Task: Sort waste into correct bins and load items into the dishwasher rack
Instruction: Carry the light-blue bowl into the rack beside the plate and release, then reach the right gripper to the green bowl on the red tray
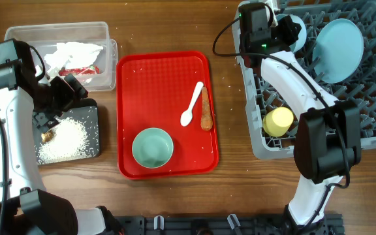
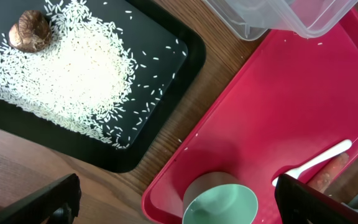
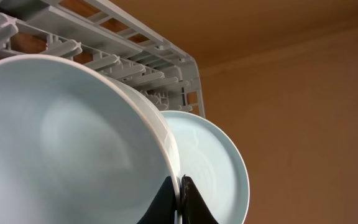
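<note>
My left gripper (image 1: 52, 111) (image 2: 179, 199) is open and empty, above the black tray (image 1: 95, 114) (image 2: 160, 37), which holds loose rice (image 1: 64, 140) (image 2: 67, 68) and a brown nut-like scrap (image 1: 47, 135) (image 2: 31, 30). The clear tub (image 1: 57, 31) (image 2: 278, 15) holds white tissue (image 1: 74, 53) and a red wrapper (image 1: 80, 70). My right gripper (image 1: 284, 31) (image 3: 180, 186) is shut on the rim of the light-blue bowl (image 1: 298, 29) (image 3: 61, 137), inside the grey rack (image 1: 256, 140) (image 3: 104, 37). Beside it stands the light-blue plate (image 1: 338, 40) (image 3: 216, 162). A yellow cup (image 1: 279, 121) lies in the rack.
A flat red tray (image 1: 162, 78) (image 2: 278, 106) in the middle holds a pale-green bowl (image 1: 153, 147) (image 2: 225, 202), a white spoon (image 1: 192, 104) (image 2: 316, 163) and an orange-brown carrot-like stick (image 1: 205, 111) (image 2: 328, 174). A few rice grains lie on the wood.
</note>
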Robot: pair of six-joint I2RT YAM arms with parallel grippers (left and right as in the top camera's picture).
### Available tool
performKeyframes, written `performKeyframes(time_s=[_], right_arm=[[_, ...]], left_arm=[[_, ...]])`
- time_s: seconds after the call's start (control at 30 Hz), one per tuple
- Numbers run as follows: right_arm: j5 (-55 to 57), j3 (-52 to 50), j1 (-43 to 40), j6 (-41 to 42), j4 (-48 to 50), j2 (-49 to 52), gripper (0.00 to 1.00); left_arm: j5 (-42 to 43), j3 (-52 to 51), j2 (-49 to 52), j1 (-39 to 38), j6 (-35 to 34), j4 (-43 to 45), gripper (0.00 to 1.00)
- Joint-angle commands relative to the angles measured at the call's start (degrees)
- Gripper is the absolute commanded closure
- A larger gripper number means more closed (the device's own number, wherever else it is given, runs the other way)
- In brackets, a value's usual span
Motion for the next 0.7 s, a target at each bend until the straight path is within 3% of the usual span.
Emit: performKeyframes(time_s=[0.0,0.43,0.47,0.57,0.63,0.67], right_arm=[[-2.7,0.4,1.1,-1.3,-0.3,1.4,0.96],[-8.6,0.3,2.8,-1.4,-4.6,1.8,0.93],[-8.6,0.3,2.8,-1.3,-4.7,1.8,0.88],[-8.6,0.3,3.1,-1.4,-4.8,1.8,0.61],[-8.6,0.3,4.4,-1.4,-5.0,1.8,0.47],[-8.6,0.3,5.1,-1.4,-5.0,1.8,0.45]], left_arm=[[0.7,0.7,-0.3,0.2,-0.1,0.0,0.00],[0.7,0.7,-0.3,0.2,-0.1,0.0,0.00],[0.7,0.7,-0.3,0.2,-0.1,0.0,0.00],[0.7,0.7,-0.3,0.2,-0.1,0.0,0.00],[0.7,0.7,-0.3,0.2,-0.1,0.0,0.00],[0.7,0.7,-0.3,0.2,-0.1,0.0,0.00]])
